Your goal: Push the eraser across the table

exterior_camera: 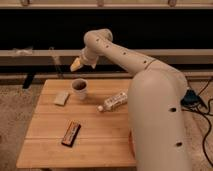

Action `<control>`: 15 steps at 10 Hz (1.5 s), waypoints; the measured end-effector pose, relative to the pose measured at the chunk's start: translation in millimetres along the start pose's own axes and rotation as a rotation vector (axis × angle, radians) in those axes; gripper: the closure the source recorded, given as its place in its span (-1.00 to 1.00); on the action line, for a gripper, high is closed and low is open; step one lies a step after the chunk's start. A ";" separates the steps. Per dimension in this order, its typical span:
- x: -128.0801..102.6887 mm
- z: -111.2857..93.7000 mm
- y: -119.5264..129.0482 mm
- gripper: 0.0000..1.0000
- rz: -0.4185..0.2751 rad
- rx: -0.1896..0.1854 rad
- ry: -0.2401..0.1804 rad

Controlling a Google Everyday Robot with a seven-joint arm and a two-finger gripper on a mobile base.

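Hovering near the cup [79,88] at the far side of the counter [45,147], the jaws, spread wide, hang well apart from the eraser [71,133] near the front edge, so the whole push seems yet to come.

On the table [102,131] lie eraser [71,134], beige block [61,98], cup [79,89] and bottle [114,101]; gripper [76,64] hovers above.
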 end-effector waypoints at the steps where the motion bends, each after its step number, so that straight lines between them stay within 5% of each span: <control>1: 0.0 0.0 0.0 -0.60 0.000 0.000 0.000; 11: -1.0 0.6 0.3 -0.60 -0.002 -0.001 0.000; 15: -45.0 -12.0 -14.5 -0.60 -0.052 0.016 0.003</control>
